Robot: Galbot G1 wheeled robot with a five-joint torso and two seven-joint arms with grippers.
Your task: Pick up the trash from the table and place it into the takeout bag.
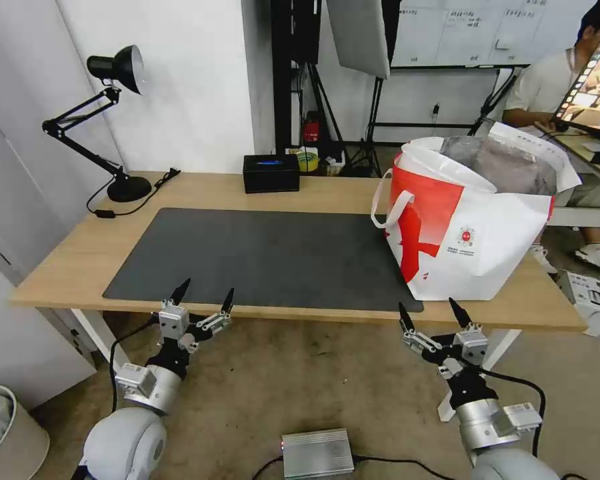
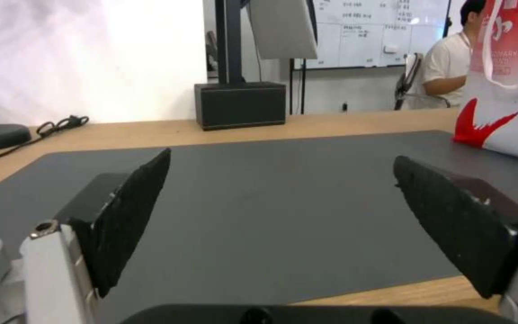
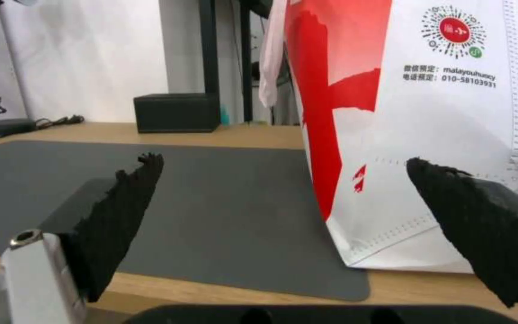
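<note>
Both grippers wide open, empty – left gripper (image 1: 204,298) and right gripper (image 1: 431,312) at table (image 1: 80,257) front edge. Takeout bag (image 1: 470,230) on table's right end; soft, prob light – grab handles (image 1: 388,200).

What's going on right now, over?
Left claw and right claw open, at the table's near edge. Takeout bag upright on the right.

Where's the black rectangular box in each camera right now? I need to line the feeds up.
Head view: black box at the table's far edge, centre.
Left wrist view: box beyond the mat, upper centre.
Right wrist view: box left of the takeout bag.
Shared landmark: the grey mat.
</note>
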